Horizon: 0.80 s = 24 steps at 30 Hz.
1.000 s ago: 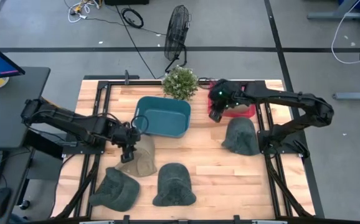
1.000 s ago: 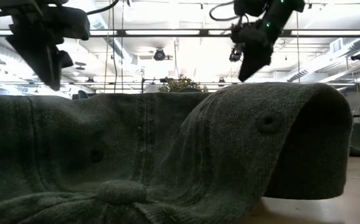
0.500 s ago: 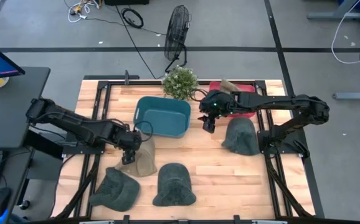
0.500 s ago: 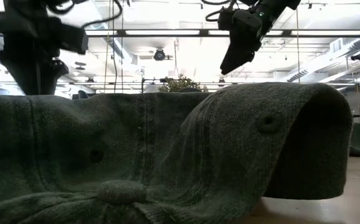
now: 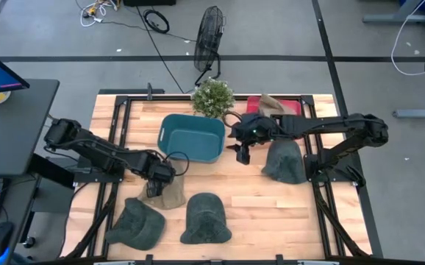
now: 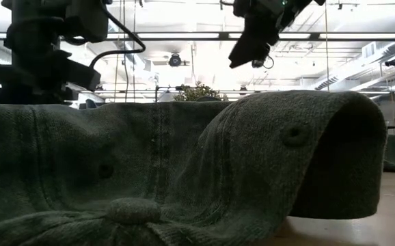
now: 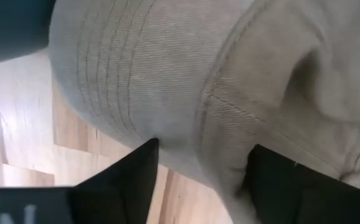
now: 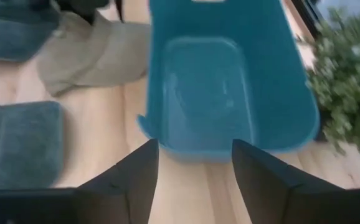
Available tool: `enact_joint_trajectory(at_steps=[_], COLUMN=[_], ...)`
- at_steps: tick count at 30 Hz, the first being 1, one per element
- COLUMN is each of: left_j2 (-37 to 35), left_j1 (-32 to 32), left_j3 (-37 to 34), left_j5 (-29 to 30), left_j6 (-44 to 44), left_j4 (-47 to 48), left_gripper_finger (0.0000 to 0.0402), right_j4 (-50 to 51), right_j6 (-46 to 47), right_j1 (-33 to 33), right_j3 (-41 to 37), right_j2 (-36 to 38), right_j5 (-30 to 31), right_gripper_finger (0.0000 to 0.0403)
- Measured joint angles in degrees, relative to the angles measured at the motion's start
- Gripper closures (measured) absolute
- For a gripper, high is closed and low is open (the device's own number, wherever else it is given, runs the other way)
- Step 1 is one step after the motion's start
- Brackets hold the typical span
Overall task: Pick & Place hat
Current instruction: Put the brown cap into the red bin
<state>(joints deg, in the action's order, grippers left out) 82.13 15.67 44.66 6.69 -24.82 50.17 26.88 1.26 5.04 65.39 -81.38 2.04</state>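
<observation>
A tan hat (image 5: 170, 190) lies flat on the wooden table, in front of the teal bin (image 5: 192, 138). My left gripper (image 5: 156, 184) stands low over the hat, open. In the left wrist view its fingers straddle the seam between brim and crown (image 7: 208, 118). My right gripper (image 5: 242, 152) is open and holds nothing. It hovers between the bin and a dark green hat (image 5: 284, 160). Its wrist view looks onto the bin (image 8: 230, 81) and the tan hat (image 8: 86, 53). Another tan hat (image 5: 271, 101) lies in the red tray (image 5: 286, 132). My left gripper comes at the tan hat from above, fingers pointing down across the brim's seam. One finger (image 7: 273, 180) stands right against the cloth, but I cannot tell whether it touches. The hat lies flat on the table.
Two more dark green hats (image 5: 135, 223) (image 5: 205, 218) lie near the table's near edge; one fills the low view (image 6: 204, 171). A potted plant (image 5: 212, 97) stands behind the bin. Bare wood (image 5: 271, 202) lies toward the near right.
My left gripper has moved down and a little toward the near edge, onto the tan hat. My right gripper has swung from the red tray toward the table's left, and is still moving beside the teal bin. The hats have stayed in place.
</observation>
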Motion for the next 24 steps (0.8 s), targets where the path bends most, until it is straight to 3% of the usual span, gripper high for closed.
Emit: enact_joint_trajectory(at_steps=[10, 17, 24], left_j2=[-0.4, -0.4, -0.5], left_j1=[0.1, 1.2, 2.9], left_j3=[7.6, 17.8, 24.6], left_j5=[-1.9, -2.6, 1.4], left_j6=[-2.9, -5.0, -6.3], left_j4=[2.6, 2.8, 2.3], left_gripper_finger=[0.0387, 0.0392, 0.0396], right_j4=[-7.8, -20.5, -34.9], right_j6=[-0.7, -2.3, -7.6], right_j1=[-5.3, -9.5, -14.3], right_j3=[0.0, 0.0, 0.0], right_j2=[-1.5, -8.2, -12.6], right_j5=[0.0, -0.1, 0.0], right_gripper_finger=[0.0213, 0.0215, 0.0222])
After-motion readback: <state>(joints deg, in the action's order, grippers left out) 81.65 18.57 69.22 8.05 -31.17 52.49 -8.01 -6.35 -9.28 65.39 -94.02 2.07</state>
